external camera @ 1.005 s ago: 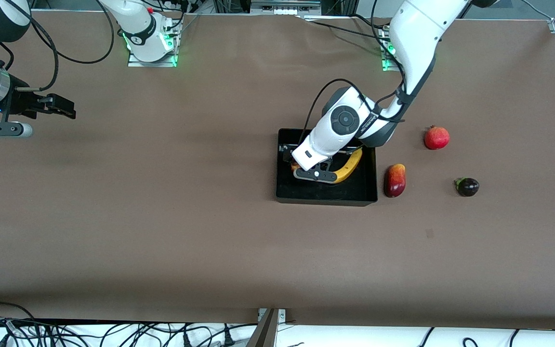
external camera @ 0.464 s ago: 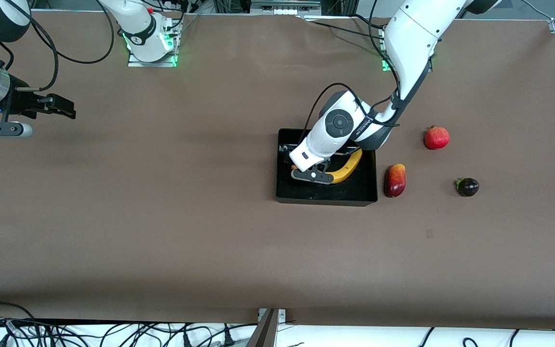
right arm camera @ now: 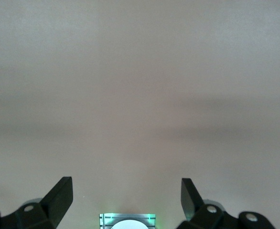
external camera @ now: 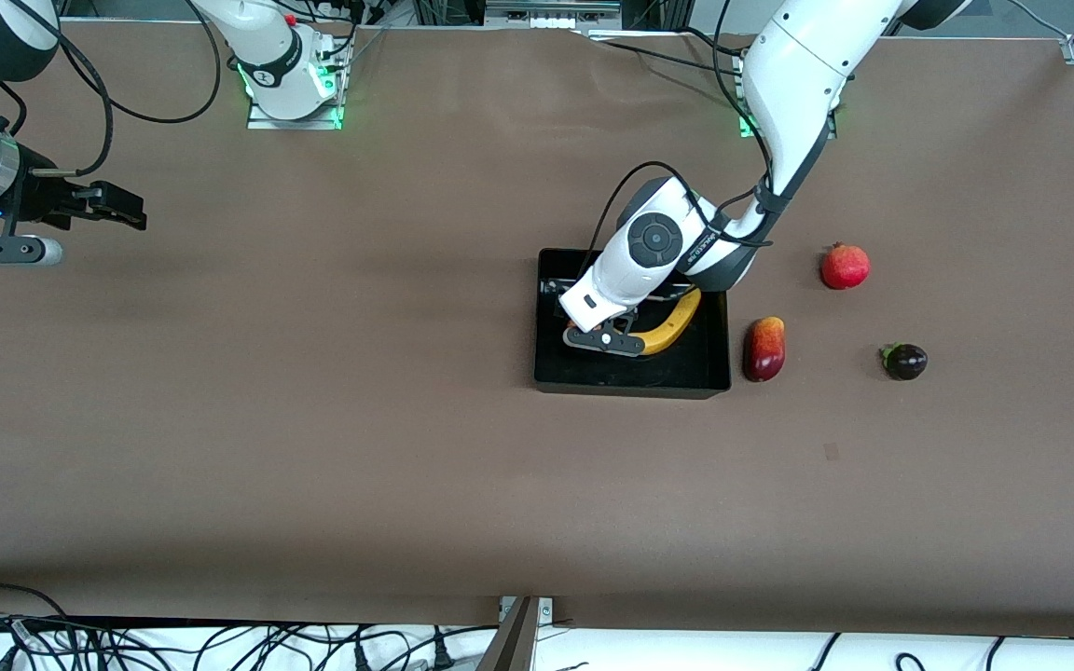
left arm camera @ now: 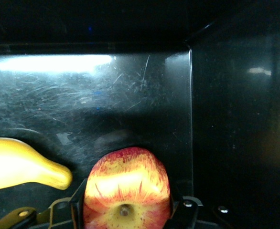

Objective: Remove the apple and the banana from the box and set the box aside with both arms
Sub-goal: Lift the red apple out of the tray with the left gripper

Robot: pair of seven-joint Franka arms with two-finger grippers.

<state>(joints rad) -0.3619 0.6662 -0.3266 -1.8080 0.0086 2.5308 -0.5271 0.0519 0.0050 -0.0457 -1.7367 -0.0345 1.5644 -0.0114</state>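
Observation:
The black box (external camera: 632, 380) stands mid-table, and its glossy wall fills the left wrist view (left arm camera: 235, 119). The yellow banana (external camera: 677, 324) lies inside it and shows in the left wrist view (left arm camera: 20, 162) beside the apple. My left gripper (external camera: 585, 333) is down inside the box at the corner toward the right arm's end. It is shut on the red-and-yellow apple (left arm camera: 125, 188), with a finger on each side (left arm camera: 126, 212). In the front view the apple (external camera: 571, 324) is almost hidden under the hand. My right gripper (external camera: 127, 207) waits open and empty over bare table at the right arm's end (right arm camera: 125, 195).
A dark-red mango (external camera: 764, 348) lies just outside the box toward the left arm's end. A red pomegranate (external camera: 845, 267) and a small dark purple fruit (external camera: 904, 361) lie farther that way. The right arm's base (right arm camera: 127, 222) shows in the right wrist view.
My left gripper has moved down a little inside the box and closed on the apple. The right arm has not moved.

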